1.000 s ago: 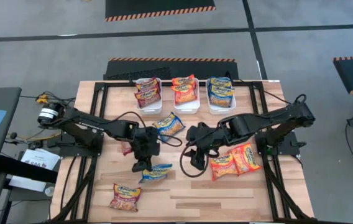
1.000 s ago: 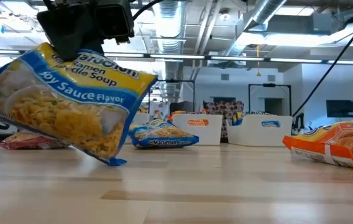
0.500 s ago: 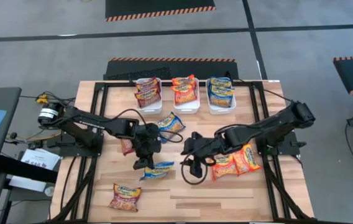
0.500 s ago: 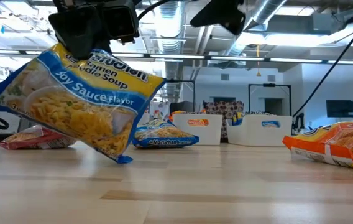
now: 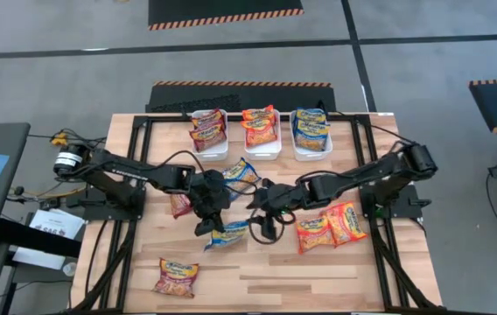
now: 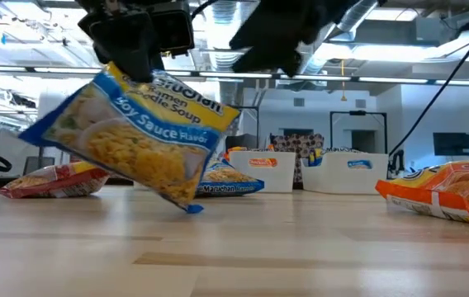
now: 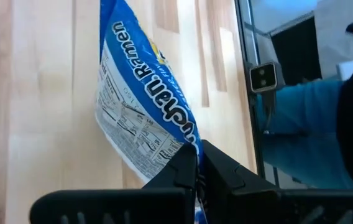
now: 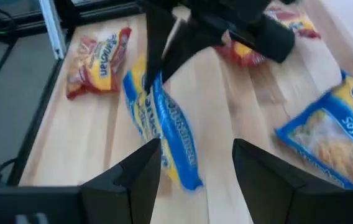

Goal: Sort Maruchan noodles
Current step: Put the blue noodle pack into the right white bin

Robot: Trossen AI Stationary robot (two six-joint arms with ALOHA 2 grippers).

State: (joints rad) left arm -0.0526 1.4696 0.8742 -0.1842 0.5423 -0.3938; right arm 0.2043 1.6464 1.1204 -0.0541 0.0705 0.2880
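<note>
Noodles are mid-sort around the three white bins at the table's far edge. Left of centre, in front of those bins, the left gripper is clamped on a blue packet, hanging clear of the wood. Just right of it, the right gripper stands with fingers spread, apparently set for a handover. Next, I'd guess, comes a firm pinch. Bare boards lie toward the near edge; two orange packets sit further right.

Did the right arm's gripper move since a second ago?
Yes. The right gripper slid left, away from the orange packets, toward the blue packet held by the left gripper.
</note>
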